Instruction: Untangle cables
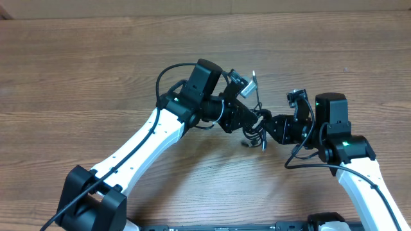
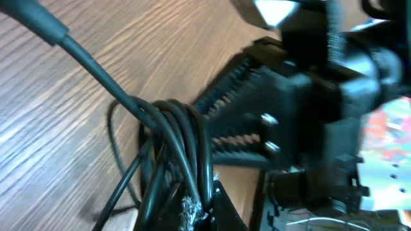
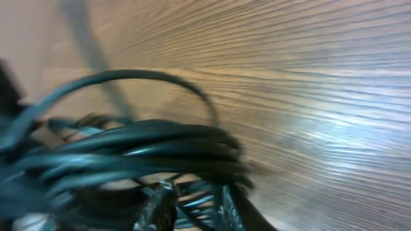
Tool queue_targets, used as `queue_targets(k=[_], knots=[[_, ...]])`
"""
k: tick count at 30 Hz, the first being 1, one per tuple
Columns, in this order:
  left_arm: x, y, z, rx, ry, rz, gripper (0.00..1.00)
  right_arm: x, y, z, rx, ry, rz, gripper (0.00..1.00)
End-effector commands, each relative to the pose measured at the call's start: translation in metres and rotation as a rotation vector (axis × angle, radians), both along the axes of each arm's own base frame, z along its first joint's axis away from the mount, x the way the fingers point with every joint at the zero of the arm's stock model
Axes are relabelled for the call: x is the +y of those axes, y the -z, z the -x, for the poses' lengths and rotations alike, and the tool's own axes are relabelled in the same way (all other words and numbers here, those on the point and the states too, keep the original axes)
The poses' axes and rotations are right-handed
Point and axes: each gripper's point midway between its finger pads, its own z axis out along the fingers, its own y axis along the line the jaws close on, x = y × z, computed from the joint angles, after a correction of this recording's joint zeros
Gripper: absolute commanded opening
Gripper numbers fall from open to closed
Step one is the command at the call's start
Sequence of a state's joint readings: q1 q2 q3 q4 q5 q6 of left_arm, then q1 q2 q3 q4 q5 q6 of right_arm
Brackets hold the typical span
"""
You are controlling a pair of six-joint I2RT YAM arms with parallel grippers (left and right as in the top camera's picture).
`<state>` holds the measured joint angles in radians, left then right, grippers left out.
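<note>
currently both arms meet over the middle of the wooden table (image 1: 77,64). in the overhead view the left arm (image 1: 154,135) comes up from the near-left corner and bends right. the left gripper (image 1: 243,120) has its tip buried in the tangle. from the left wrist view only one of its own fingers (image 2: 221,208) shows, at the bottom edge, touching the bundle beside a frayed silvery patch (image 2: 191,208). that jaw is clamped.

the cables (image 1: 255,133) sit as one tight black knot between the two gripper tips, with short loops hanging toward the near side. one thin strand (image 1: 257,93) runs up from the knot, away from the arms' bases. closer in, the cables (image 2: 183,141) are several cords bunched side by side and a loose loop trails left over the wood.

the right gripper (image 1: 270,125) reaches in from the right, and its two ridged fingers (image 2: 237,80) converge on the bundle, still part open. the right wrist view is blurred: the cables (image 3: 148,144) cross the frame as a thick band just above one ridged finger (image 3: 228,205). the right arm (image 1: 353,154) runs back to the near-right corner.
</note>
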<state>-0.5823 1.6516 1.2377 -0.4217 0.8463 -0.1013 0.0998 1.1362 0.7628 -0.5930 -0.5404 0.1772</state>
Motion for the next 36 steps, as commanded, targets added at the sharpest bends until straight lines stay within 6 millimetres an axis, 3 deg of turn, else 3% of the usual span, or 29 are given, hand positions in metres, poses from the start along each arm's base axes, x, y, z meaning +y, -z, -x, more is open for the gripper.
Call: queue_targets(k=[1, 11, 14, 19, 24, 29, 36], knots=[[-0.008, -0.037, 0.022, -0.002, 0.125, 0.128, 0.04, -0.032, 0.01, -0.015, 0.021, 0.202, 0.113, 0.18], [-0.007, -0.033, 0.016, -0.018, 0.097, 0.103, 0.04, -0.032, 0.01, -0.016, 0.035, 0.232, 0.095, 0.13], [-0.007, -0.029, 0.012, -0.028, 0.076, 0.083, 0.04, -0.02, 0.003, -0.016, 0.024, 0.181, 0.033, 0.19], [-0.006, -0.029, 0.011, -0.032, 0.069, 0.078, 0.04, -0.005, -0.011, -0.018, -0.033, 0.097, -0.03, 0.19], [-0.006, -0.028, 0.01, -0.035, 0.064, 0.074, 0.04, -0.003, -0.016, -0.022, -0.064, 0.088, -0.042, 0.2], [-0.002, -0.02, -0.003, -0.071, 0.001, 0.019, 0.04, 0.001, -0.018, -0.021, -0.1, 0.031, -0.03, 0.2], [0.003, -0.011, -0.011, -0.08, -0.051, -0.035, 0.04, -0.009, -0.014, -0.026, -0.115, 0.063, 0.027, 0.32]])
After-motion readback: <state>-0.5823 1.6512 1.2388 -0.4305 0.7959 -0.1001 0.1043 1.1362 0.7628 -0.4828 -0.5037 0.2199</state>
